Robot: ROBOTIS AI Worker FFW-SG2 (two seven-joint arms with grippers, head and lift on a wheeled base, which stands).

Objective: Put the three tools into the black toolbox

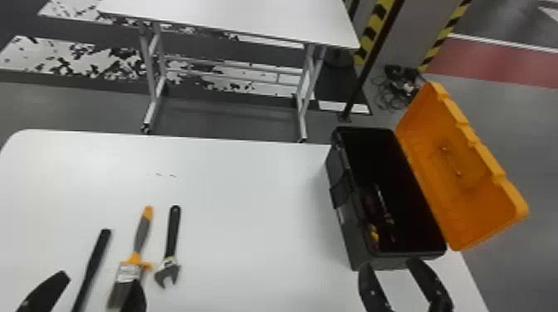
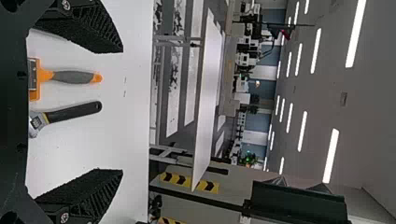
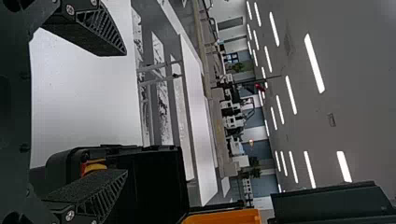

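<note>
Paintbrush (image 1: 142, 234), adjustable wrench (image 1: 172, 240) and a black-handled tool (image 1: 97, 253) lie apart on the white counter (image 1: 249, 186), toward its left edge, with handle ends pointing at the far edge. The brush is in the middle, the wrench on its right, the black-handled tool on its left.

The black toolbox (image 1: 346, 232) stands upright at the counter's right edge, its far end by the far right corner. Its orange lid (image 1: 461, 195) is open, leaning out past the right edge. Inside sits a small yellow item (image 1: 373, 233), near the box's nearer end.

The left pincer (image 1: 100, 277) is spread wide with nothing between its fingers, high over the left part of the counter, one finger overlapping the brush's bristles in the head view. The right pincer (image 1: 390, 264) is also parted and empty, beside the toolbox's near end. Another white table (image 1: 232, 16) stands beyond the far edge.
</note>
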